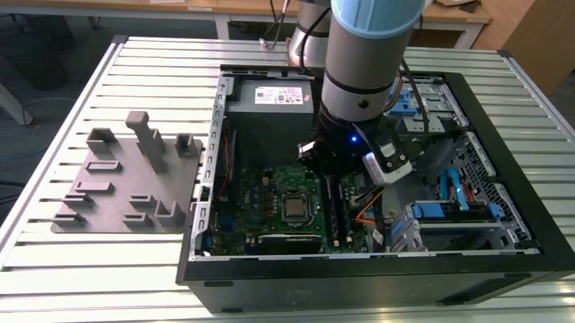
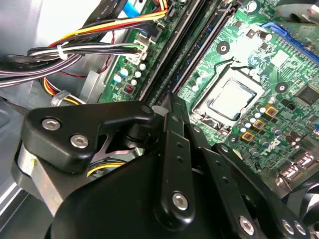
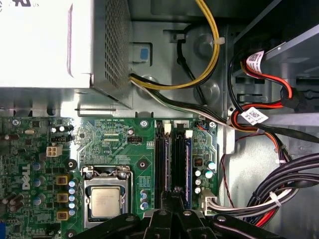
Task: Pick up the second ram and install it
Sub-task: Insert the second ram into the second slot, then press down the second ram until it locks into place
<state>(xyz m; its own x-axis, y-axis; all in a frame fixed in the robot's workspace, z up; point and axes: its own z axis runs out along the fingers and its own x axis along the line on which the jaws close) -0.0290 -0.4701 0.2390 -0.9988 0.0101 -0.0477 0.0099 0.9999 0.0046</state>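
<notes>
Green motherboard [image 3: 119,144] lying inside open computer case [image 1: 503,269]; hand [image 3: 172,196] hovering low over memory slots [image 3: 162,159], fingers drawn together, pinching nothing visible. Second ram [image 3: 187,167] standing upright in outer slot. Judgement: pressing straight down, evenly, seating both latches. Case resting on ribbed metal bench [image 1: 54,269]; grey fixture plate [image 1: 126,192] lying beside it, wooden desks [image 1: 449,20] behind.

The computer case [image 1: 503,269] lies on the slatted table [image 1: 54,282]; the fixture plate [image 1: 126,195] sits at its exterior view's left.

Exterior view looks down from above; both wrist views closely share the motherboard [image 3: 124,149].
</notes>
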